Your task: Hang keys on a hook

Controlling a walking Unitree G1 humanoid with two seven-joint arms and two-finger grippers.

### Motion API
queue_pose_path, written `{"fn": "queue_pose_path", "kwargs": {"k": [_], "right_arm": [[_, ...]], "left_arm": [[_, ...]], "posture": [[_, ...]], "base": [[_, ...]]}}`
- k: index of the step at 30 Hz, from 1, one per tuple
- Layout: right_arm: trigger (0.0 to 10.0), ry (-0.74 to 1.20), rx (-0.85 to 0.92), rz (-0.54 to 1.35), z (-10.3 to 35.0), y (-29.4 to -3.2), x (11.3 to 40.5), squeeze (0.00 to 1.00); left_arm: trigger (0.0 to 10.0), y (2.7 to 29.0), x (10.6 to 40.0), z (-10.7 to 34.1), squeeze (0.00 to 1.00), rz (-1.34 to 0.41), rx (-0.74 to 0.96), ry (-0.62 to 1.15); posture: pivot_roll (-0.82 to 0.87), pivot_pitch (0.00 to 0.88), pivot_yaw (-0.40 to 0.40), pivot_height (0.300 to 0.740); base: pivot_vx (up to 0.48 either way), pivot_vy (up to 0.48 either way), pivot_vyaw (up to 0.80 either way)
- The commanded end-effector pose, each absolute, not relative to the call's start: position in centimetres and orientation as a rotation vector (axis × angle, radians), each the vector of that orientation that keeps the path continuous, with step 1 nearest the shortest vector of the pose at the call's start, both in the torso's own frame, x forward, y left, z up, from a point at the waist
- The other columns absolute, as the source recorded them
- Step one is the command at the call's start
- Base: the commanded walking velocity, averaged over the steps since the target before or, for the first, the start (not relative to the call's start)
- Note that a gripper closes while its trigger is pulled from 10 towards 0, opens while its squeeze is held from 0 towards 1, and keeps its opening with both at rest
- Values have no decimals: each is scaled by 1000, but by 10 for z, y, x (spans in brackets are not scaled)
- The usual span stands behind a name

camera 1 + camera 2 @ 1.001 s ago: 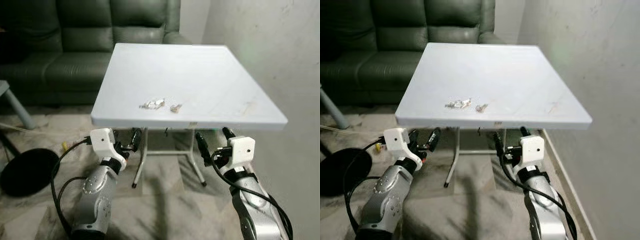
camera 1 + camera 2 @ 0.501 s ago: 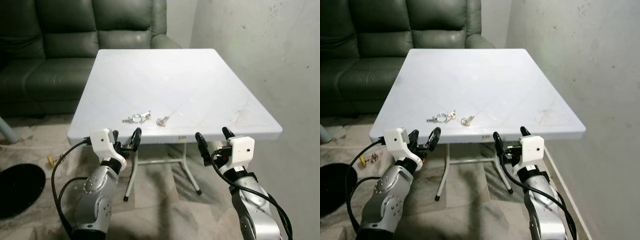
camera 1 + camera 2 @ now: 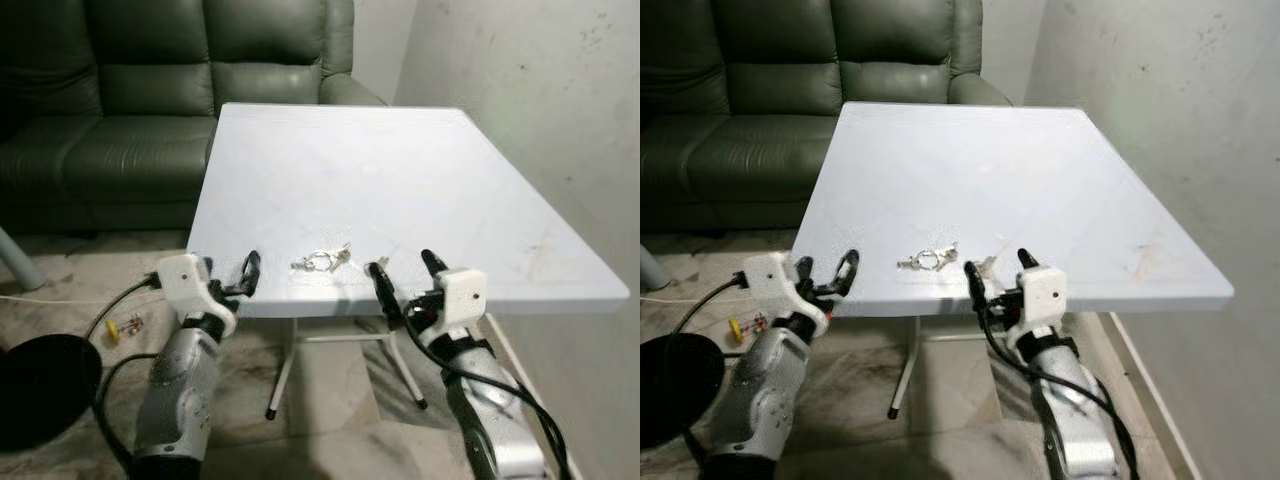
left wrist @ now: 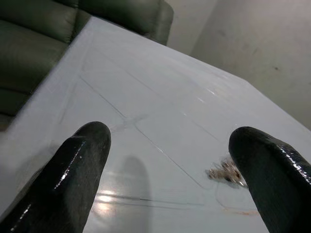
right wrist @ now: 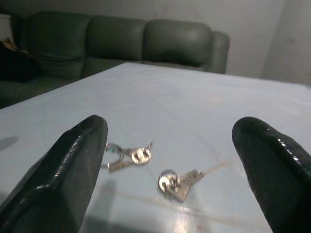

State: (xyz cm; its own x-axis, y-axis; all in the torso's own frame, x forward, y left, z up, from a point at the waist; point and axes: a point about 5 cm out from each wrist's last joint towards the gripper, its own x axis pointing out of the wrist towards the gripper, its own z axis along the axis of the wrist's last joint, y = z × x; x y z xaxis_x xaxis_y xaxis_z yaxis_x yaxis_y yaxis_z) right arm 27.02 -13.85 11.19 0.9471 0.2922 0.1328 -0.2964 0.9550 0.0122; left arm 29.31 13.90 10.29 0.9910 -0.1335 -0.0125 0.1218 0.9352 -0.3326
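Observation:
Two sets of keys lie near the front edge of the white table (image 3: 400, 170): a bunch on a ring (image 3: 322, 262) and, to its right, a single key on a small ring (image 3: 380, 263). My right gripper (image 3: 400, 265) is open at the table's front edge, its fingers spread either side of the single key and just short of it; its wrist view has the single key (image 5: 177, 181) and the bunch (image 5: 127, 154) between the fingers. My left gripper (image 3: 228, 270) is open at the front left edge, empty, with the keys (image 4: 224, 173) off to its right.
A dark green sofa (image 3: 150, 80) stands behind the table. A plaster wall (image 3: 560, 90) runs close along the table's right side. On the floor at the left are a black round base (image 3: 40, 385), a grey leg (image 3: 15, 262) and cables.
The camera has come closer to the table and shifted. Both grippers have moved forward to the tabletop's front edge, and the right one now stands just before the single key.

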Motion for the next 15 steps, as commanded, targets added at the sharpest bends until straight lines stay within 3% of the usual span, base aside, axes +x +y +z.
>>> {"fn": "queue_pose_path", "kwargs": {"k": [1,15], "right_arm": [[10000,-147,42,311,116,-135,271,0],[10000,-131,33,323,114,-136,270,0]], "left_arm": [[10000,144,293,102,0,-113,-315,36],[10000,142,292,101,0,-97,-305,38]], "posture": [[-63,0,-70,740],[-67,0,-72,740]], "base": [[0,0,0],[0,0,0]]}}
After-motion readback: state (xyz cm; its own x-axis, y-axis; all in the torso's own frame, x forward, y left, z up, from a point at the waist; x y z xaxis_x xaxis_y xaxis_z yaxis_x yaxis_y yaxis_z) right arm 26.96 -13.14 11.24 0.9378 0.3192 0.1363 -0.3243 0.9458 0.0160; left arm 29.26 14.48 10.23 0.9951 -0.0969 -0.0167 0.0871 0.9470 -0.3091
